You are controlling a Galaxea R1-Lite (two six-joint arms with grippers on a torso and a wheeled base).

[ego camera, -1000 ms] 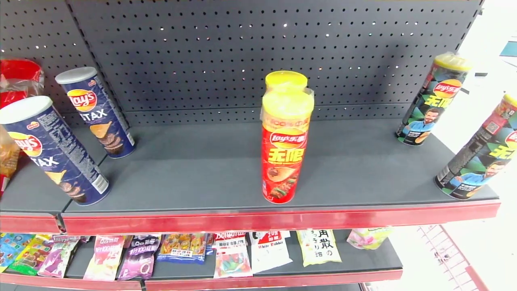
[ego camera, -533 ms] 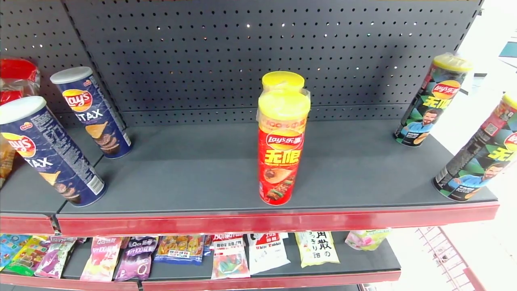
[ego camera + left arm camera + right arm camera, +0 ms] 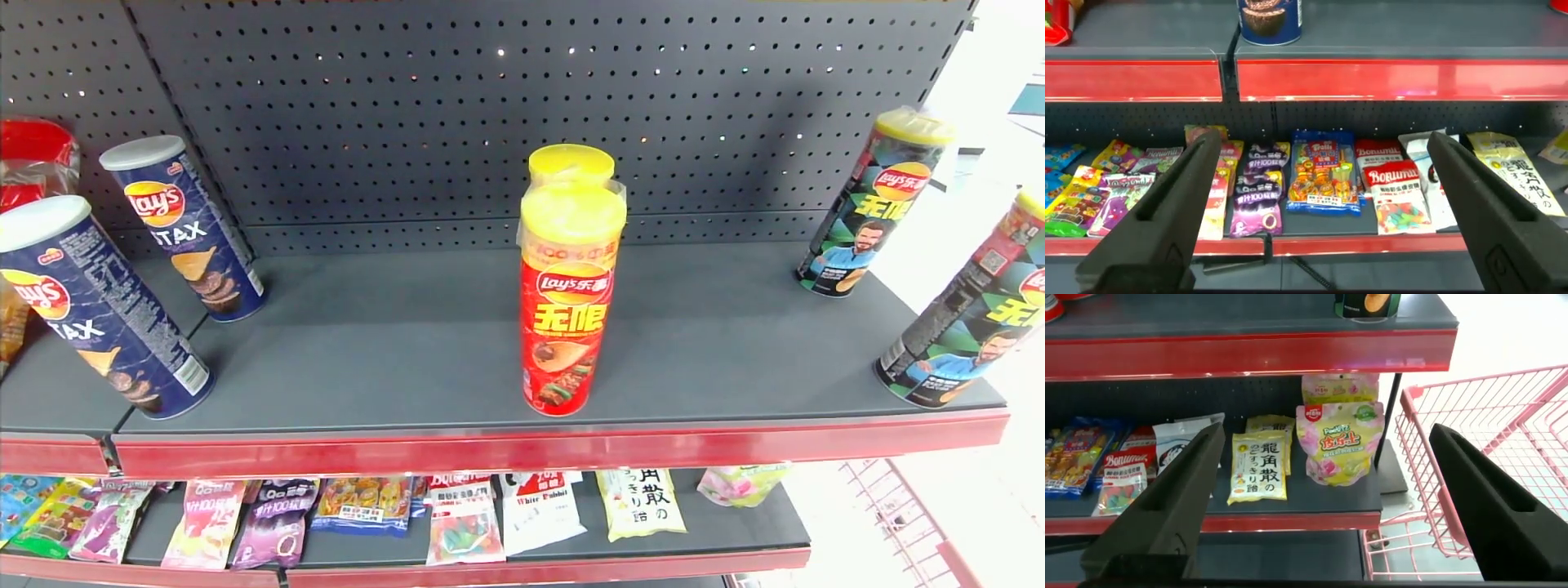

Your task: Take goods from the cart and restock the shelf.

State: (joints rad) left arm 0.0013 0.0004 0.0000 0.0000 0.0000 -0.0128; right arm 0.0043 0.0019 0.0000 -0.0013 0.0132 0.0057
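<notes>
Upper shelf (image 3: pixel 392 343): dark grey board with a red front lip, running right across the middle of the head view, with a pegboard wall behind it.
Red can (image 3: pixel 567 327): standing upright dead center, close to the front lip. It has a yellow lid and plastic wrap around the top.
Second can (image 3: pixel 571 163): right behind the red one, so pretty much just its yellow lid pokes out above.
Blue cans: two at the left side, both upright. One sits further back (image 3: pixel 184 229), the other near the front at the left edge (image 3: pixel 98 306).
Dark green cans: two on the right. One is in the upper right by the pegboard (image 3: pixel 878 204), the other at the right edge near the front lip (image 3: pixel 963 310).
Red bag (image 3: pixel 33 155): upper left corner, cut off by the frame.
Lower shelf (image 3: pixel 735 523): along the bottom of the head view, with a row of flat snack bags (image 3: pixel 465 518) lying side by side.
Cart (image 3: pixel 1486 379): pink wire, just beside the end of the shelves, lower right corner of the head view. Can't tell what's in it.
Left gripper (image 3: pixel 1324 143): fingers spread wide, nothing between them, facing the lower shelf's snack bags.
Right gripper (image 3: pixel 1328 433): also wide apart and empty, with a yellow bag (image 3: pixel 1259 467) and a pink-green bag (image 3: pixel 1341 437) on the lower shelf seen between its fingers.
</notes>
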